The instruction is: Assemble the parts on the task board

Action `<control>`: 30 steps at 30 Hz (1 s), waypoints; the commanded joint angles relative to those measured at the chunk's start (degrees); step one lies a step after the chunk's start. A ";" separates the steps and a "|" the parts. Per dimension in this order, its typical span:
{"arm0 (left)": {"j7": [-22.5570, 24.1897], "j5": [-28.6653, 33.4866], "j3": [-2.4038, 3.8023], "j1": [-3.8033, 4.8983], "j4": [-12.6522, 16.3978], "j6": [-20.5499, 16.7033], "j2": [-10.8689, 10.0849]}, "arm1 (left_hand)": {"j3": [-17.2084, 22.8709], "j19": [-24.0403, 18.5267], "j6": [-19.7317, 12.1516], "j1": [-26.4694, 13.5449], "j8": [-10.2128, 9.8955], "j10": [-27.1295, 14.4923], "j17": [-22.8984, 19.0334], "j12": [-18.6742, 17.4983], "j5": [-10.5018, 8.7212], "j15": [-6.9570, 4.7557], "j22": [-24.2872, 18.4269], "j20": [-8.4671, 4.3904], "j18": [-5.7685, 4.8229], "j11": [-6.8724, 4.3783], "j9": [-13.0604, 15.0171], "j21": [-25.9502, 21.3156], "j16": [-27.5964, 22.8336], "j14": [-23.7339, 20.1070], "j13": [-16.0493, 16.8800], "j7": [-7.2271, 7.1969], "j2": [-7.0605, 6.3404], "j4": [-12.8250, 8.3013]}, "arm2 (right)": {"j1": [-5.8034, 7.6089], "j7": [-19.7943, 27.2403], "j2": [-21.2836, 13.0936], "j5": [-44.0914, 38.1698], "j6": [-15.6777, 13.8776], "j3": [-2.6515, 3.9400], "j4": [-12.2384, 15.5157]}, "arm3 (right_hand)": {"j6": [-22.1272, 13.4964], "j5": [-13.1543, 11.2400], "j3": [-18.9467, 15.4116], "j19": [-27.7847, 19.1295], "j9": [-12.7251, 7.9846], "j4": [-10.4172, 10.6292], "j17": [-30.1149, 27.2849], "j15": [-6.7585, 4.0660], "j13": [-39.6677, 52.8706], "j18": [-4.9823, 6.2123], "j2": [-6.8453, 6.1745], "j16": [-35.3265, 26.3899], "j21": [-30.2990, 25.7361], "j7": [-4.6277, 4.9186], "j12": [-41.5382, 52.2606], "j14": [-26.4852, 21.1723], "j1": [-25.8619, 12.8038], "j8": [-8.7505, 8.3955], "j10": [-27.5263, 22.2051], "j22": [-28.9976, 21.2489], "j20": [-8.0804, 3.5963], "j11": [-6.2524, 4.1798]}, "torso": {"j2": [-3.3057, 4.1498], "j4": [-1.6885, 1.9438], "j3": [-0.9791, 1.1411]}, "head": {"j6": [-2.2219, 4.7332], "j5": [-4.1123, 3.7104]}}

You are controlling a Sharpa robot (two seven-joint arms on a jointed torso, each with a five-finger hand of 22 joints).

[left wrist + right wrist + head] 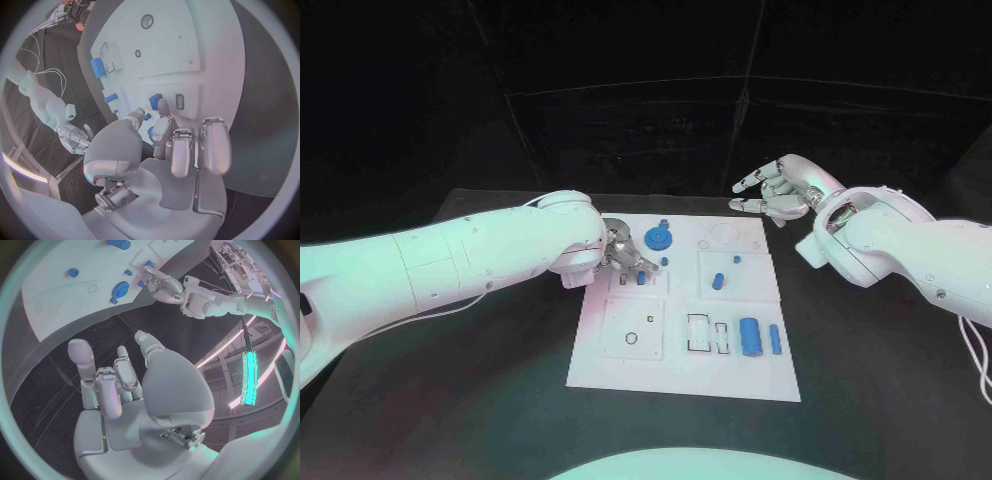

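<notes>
- Step in hand, as I read it: leaving a small blue part (640,278) in its slot in the far-left area of the task board (675,375). Left hand (620,255) is down over that spot, fingertips (164,107) above the small blue pieces.
- Left hand state: fingers opening, clear of the piece.
- Right hand (773,192) hovers off the board's far-right corner, fingers spread, holding nothing.
- Other parts on the board: blue gear (658,238) at the far edge, a blue peg (718,279) mid-board, a blue cylinder (751,336) and a slim blue bar (775,339) on the near right.
- Empty outlined slots (705,333) sit just left of the cylinder.
- Next move, my guess: draw the empty left hand back, leaving the piece in its slot.
- Hard to make out: which recess fits which part, and the shape of the piece under my left fingers.
</notes>
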 commanded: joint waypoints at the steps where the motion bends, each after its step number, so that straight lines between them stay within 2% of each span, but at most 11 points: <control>1: 0.46 0.04 1.46 0.20 1.04 -1.36 -0.65 | -0.87 0.33 0.31 0.77 -0.39 0.05 15.09 -0.21 -0.20 -0.34 -0.27 -0.09 -0.87 -0.01 0.00 -0.15 0.18 6.06 -0.31 0.14 -0.09 0.28 | 0.11 0.37 0.04 -0.10 0.30 0.04 -0.09 | 0.26 0.12 -0.16 -0.23 -0.09 0.34 15.08 -0.15 -0.05 1.17 0.05 0.33 -0.24 0.11 -0.37 5.95 -0.17 0.37 -0.37 -0.09 -0.02 -0.08 | -0.03 0.02 0.01 | 0.11 -0.08; 4: 0.18 0.03 3.50 0.51 1.90 -0.39 -1.42 | -1.81 0.08 0.01 1.32 -0.48 -0.38 15.09 -0.82 -0.19 -0.31 -0.83 -0.07 -0.75 0.06 0.03 -0.59 0.18 6.06 -1.10 0.24 -0.08 0.48 | 0.11 0.37 0.03 -0.10 0.31 0.04 -0.22 | 0.26 0.12 -0.16 -0.23 -0.09 0.34 15.08 -0.15 -0.05 1.17 0.05 0.33 -0.24 0.11 -0.37 5.95 -0.17 0.37 -0.37 -0.09 -0.02 -0.08 | -0.04 0.00 0.03 | 0.21 -0.16; 7: -0.61 -0.06 4.51 1.58 2.05 2.94 -1.97 | -3.22 -1.98 -1.92 3.39 -0.92 -2.85 15.09 -3.79 -0.15 0.14 -5.14 0.22 0.17 0.65 0.10 -3.87 0.18 6.06 -4.91 0.93 0.61 0.43 | 0.11 0.37 0.02 -0.10 0.32 0.04 -0.32 | 0.26 0.12 -0.16 -0.23 -0.09 0.34 15.08 -0.15 -0.05 1.17 0.05 0.33 -0.24 0.11 -0.37 5.95 -0.17 0.37 -0.37 -0.09 -0.02 -0.08 | -0.03 0.00 0.01 | 0.37 -0.26; 9: -1.16 -0.59 4.93 2.80 1.39 5.36 -2.05 | -4.32 -3.42 -3.67 4.29 -1.60 -4.60 15.07 -5.62 -0.19 0.55 -7.97 0.59 0.75 1.22 -0.19 -6.14 0.16 6.06 -7.27 1.58 0.91 0.83 | 0.11 0.35 0.00 -0.10 0.32 0.04 -0.39 | 0.26 0.12 -0.16 -0.23 -0.09 0.34 15.08 -0.15 -0.05 1.17 0.05 0.33 -0.24 0.11 -0.37 5.95 -0.17 0.37 -0.37 -0.09 -0.02 -0.08 | 0.00 0.02 0.03 | 0.41 -0.20; 11: -1.57 -1.08 5.18 3.98 -0.16 7.28 -1.78 | -5.27 -4.01 -4.85 5.51 -2.20 -5.52 14.54 -6.24 -0.21 0.97 -9.02 1.00 0.94 1.75 -0.65 -7.12 -0.10 5.92 -8.19 2.13 1.20 1.03 | 0.11 0.30 0.00 -0.10 0.31 0.04 -0.42 | 0.26 0.12 -0.16 -0.23 -0.09 0.34 15.08 -0.15 -0.05 1.17 0.05 0.33 -0.24 0.11 -0.37 5.95 -0.17 0.37 -0.37 -0.09 -0.02 -0.08 | 0.01 0.01 0.07 | 0.48 -0.07; 13: -1.69 -1.27 5.27 4.60 -1.52 8.28 -1.43 | -5.89 -4.33 -6.06 6.45 -3.04 -6.42 14.22 -7.05 -0.13 1.34 -9.63 1.26 1.07 2.15 -1.30 -7.71 -0.26 5.83 -9.34 2.66 1.41 1.10 | 0.11 0.25 0.02 -0.10 0.30 0.04 -0.42 | 0.26 0.12 -0.16 -0.23 -0.09 0.34 15.08 -0.15 -0.05 1.17 0.05 0.33 -0.24 0.11 -0.37 5.95 -0.17 0.37 -0.37 -0.09 -0.02 -0.08 | -0.02 -0.03 0.12 | 0.51 -0.02; 14: -1.67 -1.45 5.35 5.23 -3.63 9.80 -0.82 | -6.47 -4.53 -7.06 7.46 -3.97 -7.25 13.96 -7.74 -0.11 1.72 -10.04 1.63 1.14 2.68 -2.17 -8.14 -0.40 5.76 -10.36 3.16 1.91 1.22 | 0.11 0.18 0.05 -0.11 0.27 0.04 -0.42 | 0.25 0.12 -0.18 -0.28 -0.09 0.37 15.08 -0.15 -0.09 1.18 0.03 0.33 -0.29 0.11 -0.40 5.95 -0.18 0.37 -0.39 -0.18 -0.02 -0.08 | -0.03 -0.08 0.19 | 0.62 -0.03; 18: -1.11 -1.66 5.38 6.14 -8.51 12.78 0.70 | -7.46 -5.76 -9.29 9.98 -6.48 -11.47 12.59 -12.01 -0.13 2.72 -12.50 2.53 1.64 3.76 -4.82 -10.34 -1.12 5.36 -15.98 4.47 3.20 1.06 | 0.11 0.13 0.11 -0.11 0.24 0.04 -0.47 | 0.24 0.12 -0.20 -0.44 -0.09 0.39 15.08 -0.15 -0.33 1.24 0.02 0.33 -0.42 0.12 -0.58 5.95 -0.18 0.37 -0.56 -0.53 -0.02 -0.08 | 0.17 -0.14 -0.01 | 0.83 -0.20; 25: 0.62 -1.80 5.24 6.69 -15.56 15.10 3.34 | -9.29 -5.25 -8.31 10.94 -6.85 -11.22 13.07 -11.14 -0.08 2.99 -11.72 2.99 1.57 4.01 -6.63 -9.93 -0.86 5.50 -15.64 4.69 3.78 1.60 | 0.11 0.30 0.36 -0.11 0.29 0.04 -0.61 | 0.22 0.13 -0.24 -0.66 -0.09 0.42 15.08 -0.15 -0.60 1.31 -0.02 0.33 -0.62 0.12 -0.78 5.95 -0.20 0.37 -0.75 -0.99 -0.02 -0.07 | 0.43 -0.25 -0.14 | 1.13 -0.11; 28: 0.83 -1.91 4.54 6.74 -17.76 15.83 4.43 | -10.00 -4.85 -7.78 11.02 -6.79 -10.72 13.52 -10.48 -0.09 2.94 -11.09 3.00 1.46 3.94 -7.19 -9.47 -0.63 5.63 -15.14 4.61 4.14 2.01 | 0.11 0.42 0.43 -0.11 0.30 0.04 -0.62 | 0.21 0.13 -0.25 -0.69 -0.10 0.43 15.08 -0.15 -0.63 1.33 -0.03 0.33 -0.65 0.12 -0.81 5.95 -0.20 0.37 -0.78 -1.07 -0.03 -0.07 | 0.42 -0.13 -0.15 | 1.10 -0.09; 30: 0.98 -1.95 3.96 6.73 -18.88 16.19 5.05 | -10.49 -4.62 -7.33 11.07 -6.62 -10.38 13.76 -10.03 -0.11 2.88 -10.72 2.97 1.40 3.85 -7.46 -9.20 -0.50 5.70 -14.77 4.49 4.25 2.23 | 0.10 0.49 0.51 -0.11 0.30 0.04 -0.66 | 0.19 0.14 -0.24 -0.75 -0.10 0.44 15.08 -0.15 -0.70 1.34 -0.02 0.33 -0.70 0.12 -0.86 5.95 -0.18 0.36 -0.83 -1.18 -0.03 -0.08 | 0.40 -0.18 -0.13 | 1.10 0.04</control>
